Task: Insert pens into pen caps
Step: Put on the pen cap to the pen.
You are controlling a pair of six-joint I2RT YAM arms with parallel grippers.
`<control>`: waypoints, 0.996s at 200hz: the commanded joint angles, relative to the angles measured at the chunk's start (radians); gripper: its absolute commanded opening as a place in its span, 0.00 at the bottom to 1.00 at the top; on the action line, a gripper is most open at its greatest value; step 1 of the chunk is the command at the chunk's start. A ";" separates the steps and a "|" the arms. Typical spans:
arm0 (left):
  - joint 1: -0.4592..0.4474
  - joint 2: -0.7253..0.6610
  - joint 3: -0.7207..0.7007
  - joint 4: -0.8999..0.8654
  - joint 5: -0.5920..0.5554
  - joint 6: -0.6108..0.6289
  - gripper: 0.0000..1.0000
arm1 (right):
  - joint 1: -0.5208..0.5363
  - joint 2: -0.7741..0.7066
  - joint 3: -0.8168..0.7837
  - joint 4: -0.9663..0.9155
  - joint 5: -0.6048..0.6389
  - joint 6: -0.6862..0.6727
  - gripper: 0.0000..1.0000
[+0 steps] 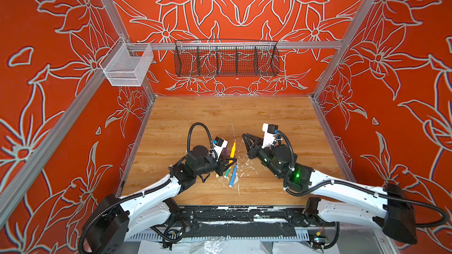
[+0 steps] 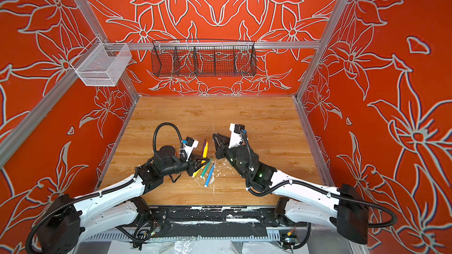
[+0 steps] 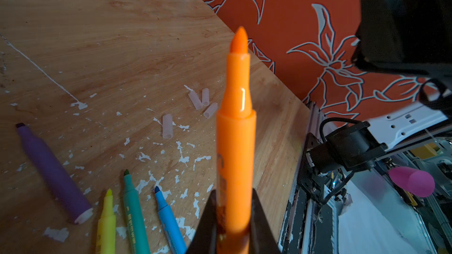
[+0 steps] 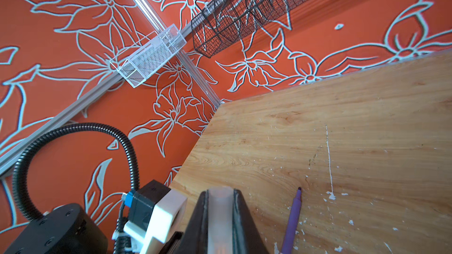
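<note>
Now, we have the left gripper [image 3: 233, 193] clamped on the orange pen [image 3: 236, 130], low on its barrel, with the felt tip pointing out and clear of the wooden table [image 3: 97, 32]. Our right gripper [image 4: 220, 191] is closed on one translucent pen cap [image 4: 220, 216], pinched across its sides with one end showing between the fingertips. In both top views the two grippers sit over the middle of the table with a gap between them, so pen and cap have not met.

How will these handle? We judge both light and stiff, in smooth plastic that could slip or twist in the jaws. The cap looks thin-walled, so a hard squeeze may pinch its mouth; better to hold it back from the open end. The pen wants a grip on the barrel, well away from the soft tip, which could crush against the cap's rim if it goes in off-line.

Count with us. We see five pens:
- the orange one in hand;
- the purple pen [image 3: 52, 172], lying on the table;
- the yellow pen [image 3: 107, 221], green pen [image 3: 134, 211] and blue pen [image 3: 168, 216], side by side near the table's middle, toward the front edge.

A pink blur [image 3: 413, 182] past the front edge we cannot name.

We see five caps:
- one in hand;
- a lone cap [image 3: 167, 126];
- three bunched caps [image 3: 195, 100] just beyond it, among white paint flecks [image 3: 182, 158].

No sixth shows.
</note>
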 commanded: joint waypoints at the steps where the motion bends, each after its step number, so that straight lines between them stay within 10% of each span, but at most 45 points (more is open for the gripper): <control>1: 0.003 -0.010 0.004 0.050 0.058 -0.011 0.00 | 0.004 0.031 -0.018 0.167 0.023 -0.043 0.13; 199: 0.004 -0.019 0.005 0.035 0.045 -0.008 0.00 | 0.009 0.166 -0.076 0.323 -0.054 0.071 0.13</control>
